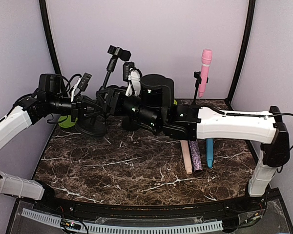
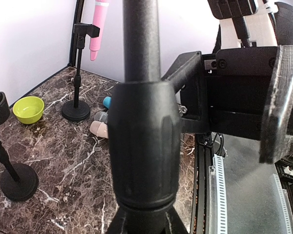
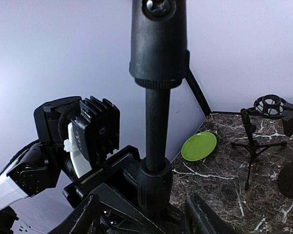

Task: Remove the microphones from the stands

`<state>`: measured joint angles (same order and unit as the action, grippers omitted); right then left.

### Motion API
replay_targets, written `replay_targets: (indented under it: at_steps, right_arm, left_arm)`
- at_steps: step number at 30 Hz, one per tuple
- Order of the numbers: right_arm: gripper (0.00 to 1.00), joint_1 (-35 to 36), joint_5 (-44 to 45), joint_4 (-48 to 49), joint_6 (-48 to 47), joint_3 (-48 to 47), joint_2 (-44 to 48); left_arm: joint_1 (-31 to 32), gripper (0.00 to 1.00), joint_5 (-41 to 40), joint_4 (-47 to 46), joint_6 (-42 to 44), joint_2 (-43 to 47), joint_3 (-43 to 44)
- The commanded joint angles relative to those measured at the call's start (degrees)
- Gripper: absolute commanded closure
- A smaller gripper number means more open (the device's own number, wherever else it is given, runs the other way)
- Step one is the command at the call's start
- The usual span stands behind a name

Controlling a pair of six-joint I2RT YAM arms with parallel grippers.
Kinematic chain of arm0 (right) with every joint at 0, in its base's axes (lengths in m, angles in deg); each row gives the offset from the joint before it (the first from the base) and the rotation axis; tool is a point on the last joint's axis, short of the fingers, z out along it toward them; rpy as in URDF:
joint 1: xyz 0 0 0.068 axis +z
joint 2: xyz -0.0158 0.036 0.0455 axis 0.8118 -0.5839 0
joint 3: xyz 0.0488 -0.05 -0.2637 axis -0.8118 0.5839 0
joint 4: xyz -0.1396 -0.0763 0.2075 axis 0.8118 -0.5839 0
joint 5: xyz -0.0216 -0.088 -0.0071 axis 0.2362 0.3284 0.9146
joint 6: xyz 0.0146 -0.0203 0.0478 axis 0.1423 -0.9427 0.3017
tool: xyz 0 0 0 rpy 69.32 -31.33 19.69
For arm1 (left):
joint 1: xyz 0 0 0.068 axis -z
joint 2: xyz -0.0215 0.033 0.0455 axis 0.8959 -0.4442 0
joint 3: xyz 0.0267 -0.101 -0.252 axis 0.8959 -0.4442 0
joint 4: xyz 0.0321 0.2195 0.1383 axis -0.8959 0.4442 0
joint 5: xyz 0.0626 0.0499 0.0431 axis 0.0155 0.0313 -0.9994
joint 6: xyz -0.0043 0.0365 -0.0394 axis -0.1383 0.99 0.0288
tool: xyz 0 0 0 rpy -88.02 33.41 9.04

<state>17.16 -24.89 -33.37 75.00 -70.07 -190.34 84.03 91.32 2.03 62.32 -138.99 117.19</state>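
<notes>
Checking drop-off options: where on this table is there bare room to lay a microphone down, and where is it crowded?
The near half of the table is bare, from its left edge to the three lying microphones. The back strip is crowded: stand bases, both arms, the green plate, the pink microphone on its stand.

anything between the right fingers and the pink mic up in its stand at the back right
Yes: the right fingers are spread around the pole of another black stand, which the left fingers clamp. They must back off that pole first. The pink microphone stands apart at the rear right.
</notes>
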Motion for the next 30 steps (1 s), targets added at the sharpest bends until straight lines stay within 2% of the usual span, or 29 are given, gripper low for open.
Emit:
replay_targets:
  at_steps: [1,7,9,16,19,20,23,30]
  right_arm:
    - [0.44,0.6,3.0,-2.3,-1.5,-5.2,-2.1]
    - [0.50,0.5,2.9,-4.0,-2.8,-11.5,-5.7]
    - [0.55,0.5,3.3,-5.6,-2.8,-13.9,-7.1]
    - [0.64,0.5,4.0,-9.4,-2.5,-17.1,-9.5]
    - [0.73,0.5,4.0,-8.6,-2.2,-15.9,-8.9]
    - [0.79,0.5,3.8,-8.0,-2.2,-15.3,-8.6]
    - [0.88,0.3,0.3,-2.7,-2.9,-11.3,-6.8]
    - [0.87,-1.1,-13.6,15.9,-3.9,0.8,-1.1]
  left_arm:
    - [-0.4,1.00,0.3,-5.5,0.6,1.7,1.9]
    - [-0.3,1.00,0.6,-6.5,0.3,1.5,1.6]
    - [-0.3,1.00,0.5,-7.4,-0.2,1.7,1.2]
    - [-0.3,1.00,0.0,-9.1,-1.2,2.7,0.4]
    - [-0.3,1.00,-0.1,-10.0,-1.7,3.1,-0.4]
    - [-0.3,1.00,-0.1,-10.4,-2.0,3.3,-0.6]
    - [-0.4,1.00,0.6,-11.5,-2.8,3.6,-1.0]
    - [-0.3,1.00,5.6,-11.2,-4.7,3.8,-1.3]
